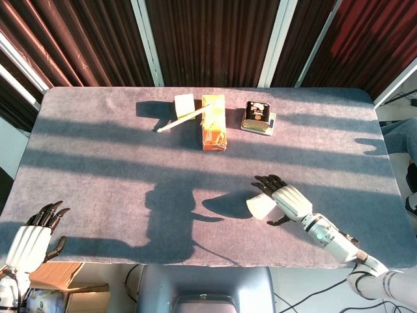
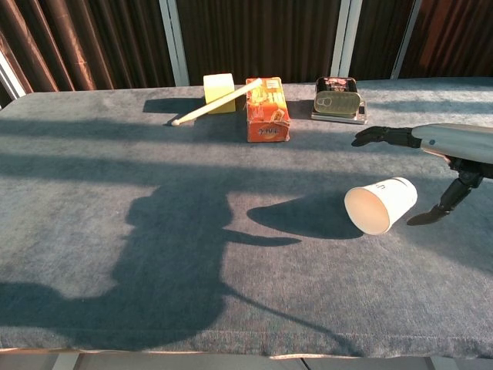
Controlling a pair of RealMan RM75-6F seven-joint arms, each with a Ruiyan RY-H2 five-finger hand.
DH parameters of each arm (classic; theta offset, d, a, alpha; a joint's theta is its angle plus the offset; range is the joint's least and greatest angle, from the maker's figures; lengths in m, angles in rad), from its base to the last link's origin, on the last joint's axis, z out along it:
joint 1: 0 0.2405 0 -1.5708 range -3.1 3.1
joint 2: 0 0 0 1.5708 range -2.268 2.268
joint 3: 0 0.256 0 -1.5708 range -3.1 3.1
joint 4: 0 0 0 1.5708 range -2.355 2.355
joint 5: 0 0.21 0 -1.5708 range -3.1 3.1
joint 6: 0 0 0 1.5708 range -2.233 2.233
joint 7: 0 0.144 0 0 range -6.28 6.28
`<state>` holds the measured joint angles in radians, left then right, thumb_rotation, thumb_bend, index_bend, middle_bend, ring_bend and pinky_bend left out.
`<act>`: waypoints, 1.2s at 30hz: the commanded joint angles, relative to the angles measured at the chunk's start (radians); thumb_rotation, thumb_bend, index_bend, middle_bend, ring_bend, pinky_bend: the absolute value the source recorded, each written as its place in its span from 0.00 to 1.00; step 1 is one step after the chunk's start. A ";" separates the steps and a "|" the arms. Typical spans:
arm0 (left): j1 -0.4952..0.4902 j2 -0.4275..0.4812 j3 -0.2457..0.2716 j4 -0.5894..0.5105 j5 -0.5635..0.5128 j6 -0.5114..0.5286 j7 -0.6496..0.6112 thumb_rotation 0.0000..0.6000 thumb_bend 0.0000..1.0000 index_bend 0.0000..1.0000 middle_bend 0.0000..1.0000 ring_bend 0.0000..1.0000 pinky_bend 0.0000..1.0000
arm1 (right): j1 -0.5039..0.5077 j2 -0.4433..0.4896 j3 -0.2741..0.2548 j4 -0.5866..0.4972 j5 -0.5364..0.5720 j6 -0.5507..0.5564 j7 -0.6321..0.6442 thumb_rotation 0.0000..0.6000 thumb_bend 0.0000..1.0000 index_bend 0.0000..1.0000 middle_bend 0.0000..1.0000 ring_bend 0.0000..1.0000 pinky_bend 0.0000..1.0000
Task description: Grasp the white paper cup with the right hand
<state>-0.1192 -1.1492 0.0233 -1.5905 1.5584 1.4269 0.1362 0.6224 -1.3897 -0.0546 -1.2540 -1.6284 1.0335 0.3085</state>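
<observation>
The table point(image 1: 98, 169) fills most of both views, covered in grey-blue cloth and crossed by bands of sunlight and a large shadow toward the lower middle.

The right hand point(image 1: 285, 199) enters from the lower right of the head view and from the right edge of the chest view point(image 2: 431, 162). Its fingers are spread wide and hold nothing: in the chest view the dark fingers point(image 2: 377, 136) reach out level above and beyond the cup, while the thumb point(image 2: 443, 208) points down to the cloth just right of it. Whether the thumb touches the cup cannot be told.

The left hand point(image 1: 29, 235) sits at the lower left corner of the head view, off the table edge, its dark fingers lightly apart and empty.

An orange carton point(image 1: 213, 122) lies at the upper middle of the table, with a yellow block point(image 1: 184, 104) just to its left and a pale stick point(image 1: 180, 119) leaning across both. A tin point(image 1: 258, 117) rests to the carton's right.

The white paper cup point(image 2: 381, 204) lies on its side at the lower right of the table, its open mouth facing the chest camera; in the head view the white paper cup point(image 1: 261, 207) sits just below the right hand's fingers.
</observation>
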 commanded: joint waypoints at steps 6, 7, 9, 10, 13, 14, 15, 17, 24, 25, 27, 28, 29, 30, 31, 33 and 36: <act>0.001 0.002 -0.001 -0.001 -0.003 0.000 -0.004 1.00 0.40 0.20 0.07 0.10 0.29 | 0.060 0.006 0.049 -0.087 0.124 -0.167 -0.317 1.00 0.22 0.33 0.20 0.13 0.24; 0.001 0.002 -0.001 -0.001 -0.003 0.000 -0.004 1.00 0.40 0.20 0.07 0.10 0.29 | 0.064 0.002 0.051 -0.091 0.135 -0.178 -0.337 1.00 0.22 0.36 0.22 0.15 0.26; 0.001 0.003 0.000 -0.002 -0.003 0.000 -0.004 1.00 0.40 0.20 0.07 0.10 0.29 | 0.069 -0.005 0.053 -0.094 0.147 -0.195 -0.361 1.00 0.22 0.38 0.24 0.17 0.29; 0.001 0.003 0.000 -0.002 -0.002 0.000 -0.005 1.00 0.40 0.20 0.07 0.10 0.29 | 0.072 -0.011 0.055 -0.092 0.155 -0.203 -0.378 1.00 0.22 0.39 0.24 0.18 0.30; 0.001 0.003 0.000 -0.002 -0.001 0.000 -0.004 1.00 0.40 0.20 0.07 0.10 0.29 | 0.076 -0.032 0.060 -0.080 0.168 -0.209 -0.412 1.00 0.22 0.42 0.26 0.21 0.33; 0.001 0.003 0.000 -0.002 -0.002 -0.001 -0.004 1.00 0.40 0.20 0.07 0.10 0.29 | 0.076 -0.038 0.060 -0.075 0.170 -0.210 -0.417 1.00 0.22 0.43 0.27 0.23 0.34; 0.001 0.003 0.000 -0.002 -0.002 -0.001 -0.005 1.00 0.40 0.20 0.07 0.10 0.29 | 0.076 -0.045 0.061 -0.071 0.171 -0.209 -0.421 1.00 0.22 0.44 0.28 0.24 0.35; 0.001 0.004 0.000 -0.003 -0.002 0.000 -0.006 1.00 0.40 0.20 0.07 0.10 0.29 | 0.072 -0.059 0.060 -0.057 0.167 -0.197 -0.421 1.00 0.22 0.49 0.32 0.28 0.39; 0.001 0.004 0.001 -0.003 0.000 -0.001 -0.006 1.00 0.40 0.20 0.07 0.10 0.29 | 0.046 -0.106 0.052 0.015 0.102 -0.099 -0.302 1.00 0.22 0.65 0.44 0.42 0.51; 0.001 0.004 0.002 -0.003 0.000 -0.001 -0.005 1.00 0.40 0.20 0.07 0.10 0.29 | 0.043 -0.110 0.049 0.029 0.084 -0.081 -0.252 1.00 0.22 0.66 0.44 0.42 0.52; 0.001 0.004 0.002 -0.004 -0.001 -0.002 -0.004 1.00 0.40 0.20 0.07 0.10 0.29 | 0.039 -0.118 0.042 0.050 0.054 -0.048 -0.154 1.00 0.22 0.66 0.44 0.42 0.52; 0.001 0.004 0.002 -0.004 -0.001 -0.002 -0.003 1.00 0.40 0.20 0.07 0.10 0.29 | 0.038 -0.123 0.034 0.066 0.030 -0.025 -0.073 1.00 0.22 0.66 0.44 0.42 0.52; 0.001 0.004 0.001 -0.004 -0.002 -0.001 -0.002 1.00 0.40 0.20 0.07 0.10 0.29 | 0.038 -0.126 0.027 0.081 0.011 -0.009 -0.003 1.00 0.22 0.66 0.44 0.42 0.52; 0.001 0.003 0.001 -0.004 -0.002 -0.001 -0.001 1.00 0.40 0.20 0.07 0.10 0.29 | 0.038 -0.131 0.019 0.096 -0.007 0.009 0.072 1.00 0.22 0.65 0.44 0.42 0.52; 0.001 0.003 0.001 -0.005 -0.002 -0.002 0.001 1.00 0.40 0.20 0.07 0.10 0.29 | 0.039 -0.137 0.007 0.119 -0.031 0.031 0.183 1.00 0.22 0.65 0.44 0.42 0.52; 0.001 0.002 0.002 -0.005 -0.001 -0.002 0.004 1.00 0.40 0.20 0.07 0.10 0.29 | 0.043 -0.147 -0.015 0.157 -0.063 0.059 0.367 1.00 0.22 0.65 0.44 0.42 0.51; 0.000 0.001 0.002 -0.005 -0.002 -0.005 0.007 1.00 0.40 0.20 0.07 0.10 0.29 | 0.056 -0.168 -0.057 0.234 -0.107 0.086 0.661 1.00 0.22 0.64 0.44 0.42 0.51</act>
<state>-0.1191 -1.1478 0.0254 -1.5954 1.5564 1.4220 0.1436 0.6692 -1.5194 -0.0456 -1.1452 -1.6324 1.0327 0.5514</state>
